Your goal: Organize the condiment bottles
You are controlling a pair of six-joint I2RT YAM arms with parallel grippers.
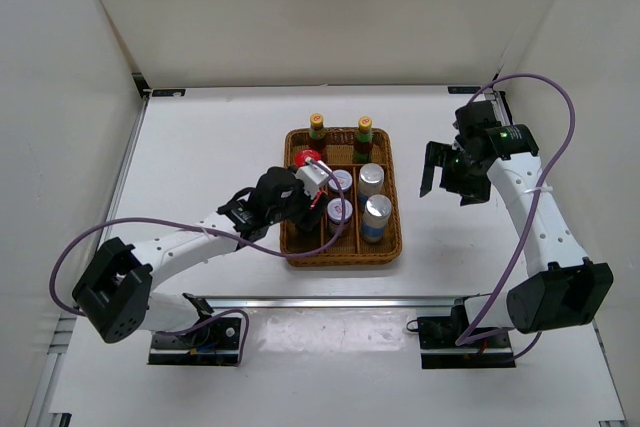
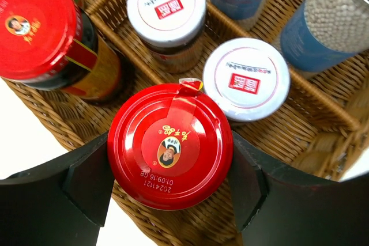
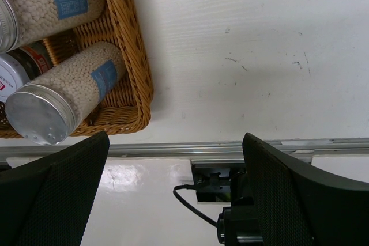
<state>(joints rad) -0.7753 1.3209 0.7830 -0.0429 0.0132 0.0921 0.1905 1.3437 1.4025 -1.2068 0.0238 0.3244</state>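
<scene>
The brown wicker divided tray (image 1: 392,239) sits mid-table. My left gripper (image 1: 316,181) is over its left side, shut on a red-capped jar (image 2: 170,145) by the cap; this jar is hidden under the gripper in the top view. The other red-capped jar (image 1: 305,158) (image 2: 34,27) stands just beyond it. Two white-lidded brown jars (image 2: 166,7) (image 2: 247,79) fill the middle column. Two blue-labelled jars (image 1: 372,179) (image 1: 378,211) fill the right column (image 3: 63,93). Two yellow-capped bottles (image 1: 317,125) (image 1: 364,127) stand at the back. My right gripper (image 1: 445,172) (image 3: 174,159) is open and empty, right of the tray.
A metal rail (image 1: 330,300) (image 3: 173,148) runs along the near table edge, with the right arm's base mount and cable (image 3: 216,185) below it. White walls close the table on three sides. Bare white table (image 3: 259,56) lies right of the tray.
</scene>
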